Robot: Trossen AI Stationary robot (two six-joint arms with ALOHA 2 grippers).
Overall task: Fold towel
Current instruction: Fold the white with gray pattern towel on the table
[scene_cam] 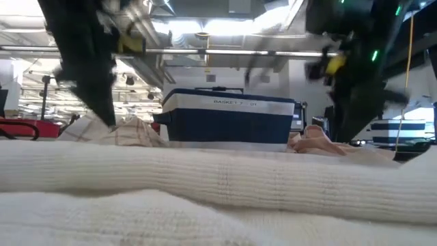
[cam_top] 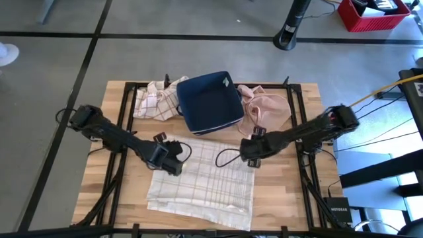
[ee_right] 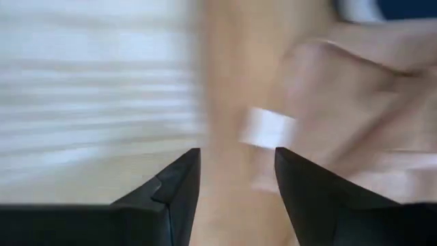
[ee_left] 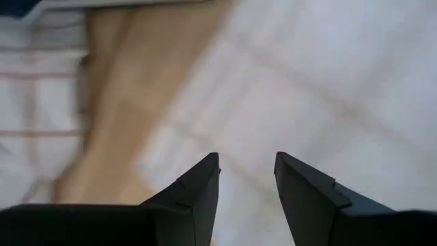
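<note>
Towel flat on near half of table, both grippers over its far edge, empty.

White plaid towel (cam_top: 201,180) lies spread on the wooden table (cam_top: 99,178), long axis roughly left-right, bulk nearer than both grippers. Left gripper (cam_top: 177,166) over far-left corner, fingers (ee_left: 198,188) spread, nothing between them; right gripper (cam_top: 251,158) over far-right corner, jaws also apart, partly over bare wood. Each arm equally near its own corner. Navy basket (cam_top: 210,101) and pink cloth (cam_top: 268,109) farther back, apart from towel.
</note>
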